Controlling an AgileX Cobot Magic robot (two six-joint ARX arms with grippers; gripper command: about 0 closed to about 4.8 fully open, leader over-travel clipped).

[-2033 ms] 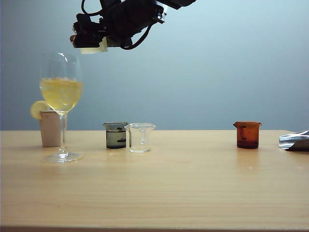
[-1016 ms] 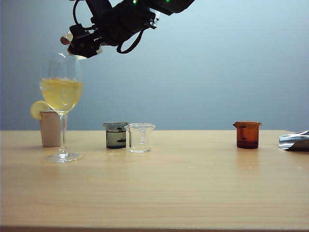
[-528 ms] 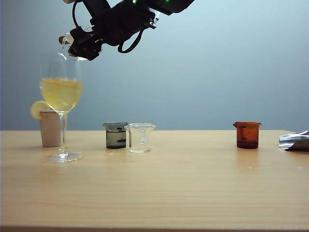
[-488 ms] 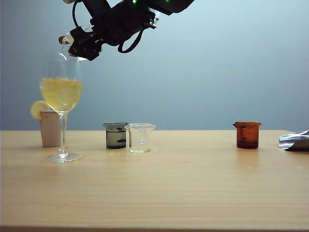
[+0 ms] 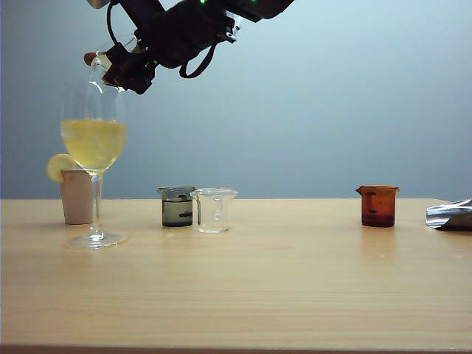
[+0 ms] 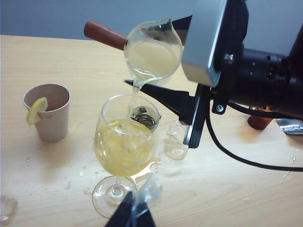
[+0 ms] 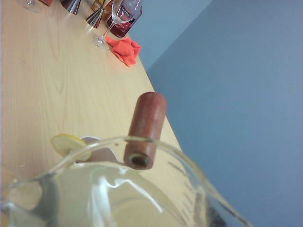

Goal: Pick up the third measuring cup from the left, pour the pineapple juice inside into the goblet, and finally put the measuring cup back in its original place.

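A light wooden table (image 5: 295,295) fills the lower part of the exterior view, its grain running side to side, the near edge just showing. Behind it stands a plain blue-grey wall (image 5: 354,96), paler toward the upper middle and darker down the left. Soft, even light, faint reflections on the tabletop. In the left wrist view, wet patches glisten on the wood.

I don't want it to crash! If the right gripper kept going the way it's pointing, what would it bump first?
Probably the goblet. The right gripper slants down-left just above its rim, tipping the third measuring cup of pineapple juice into it. Depth is hard to judge, so it could slip past.
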